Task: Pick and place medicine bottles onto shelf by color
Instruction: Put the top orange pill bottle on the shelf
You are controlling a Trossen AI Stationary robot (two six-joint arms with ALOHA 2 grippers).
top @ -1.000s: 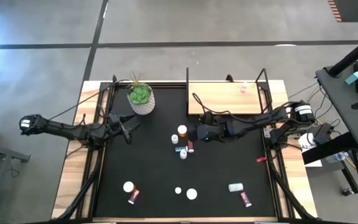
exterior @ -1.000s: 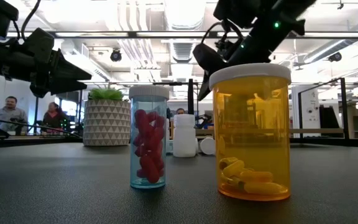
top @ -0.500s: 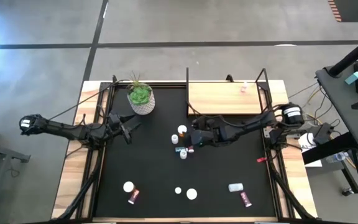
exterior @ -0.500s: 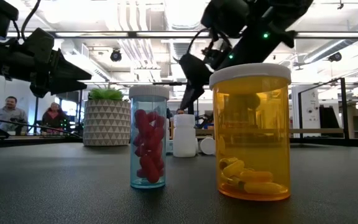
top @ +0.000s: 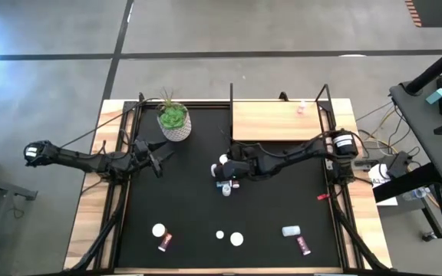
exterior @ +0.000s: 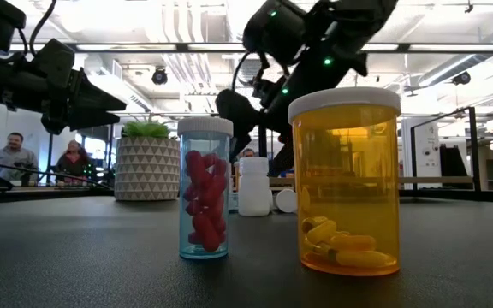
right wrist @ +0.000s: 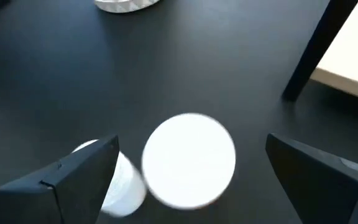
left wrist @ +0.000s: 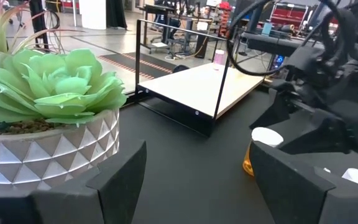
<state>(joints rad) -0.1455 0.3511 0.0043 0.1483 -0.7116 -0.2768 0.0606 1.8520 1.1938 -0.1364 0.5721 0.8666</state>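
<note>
Two fingers of the right gripper (right wrist: 191, 165) spread wide above a white-capped bottle (right wrist: 189, 160). Left gripper (left wrist: 194, 180) waits open near the plant pot (left wrist: 45, 134).

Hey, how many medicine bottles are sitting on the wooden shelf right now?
1. A small pink bottle sits near the right end of the shelf, toward its far edge. The shelf shows nearly whole from above, so none seems hidden.

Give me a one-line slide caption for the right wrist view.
Right claw, open, poised directly over a white bottle cap on the black mat, shelf edge at one side.
</note>
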